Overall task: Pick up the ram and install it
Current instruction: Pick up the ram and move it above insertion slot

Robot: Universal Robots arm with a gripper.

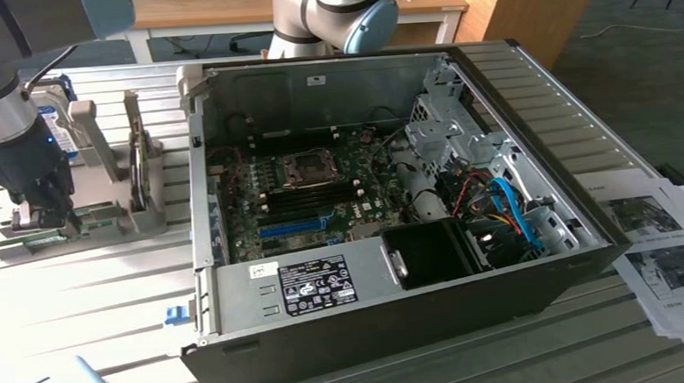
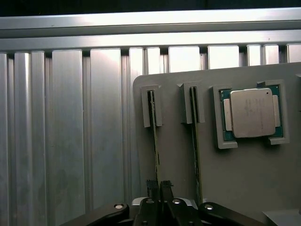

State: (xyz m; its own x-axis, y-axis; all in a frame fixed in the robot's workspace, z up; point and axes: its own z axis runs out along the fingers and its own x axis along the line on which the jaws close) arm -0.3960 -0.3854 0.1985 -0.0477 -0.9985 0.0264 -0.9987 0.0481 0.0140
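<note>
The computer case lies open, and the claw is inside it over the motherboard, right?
No. The case lies open, but the exterior view shows the claw outside it, down at the grey holder, where the wrist view has it closed on the ram.

clear: bare table (image 2: 70, 141) on one side of ram (image 2: 154, 141) | obstacle: second stick (image 2: 195, 141) just beside, other side

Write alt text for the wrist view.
The gripper pinches the ram, a thin stick standing on edge in a slot of a grey holder. A second stick stands in the neighbouring slot, with a silver-topped processor in a recess beside it; the holder rests on a ribbed metal table.
</note>
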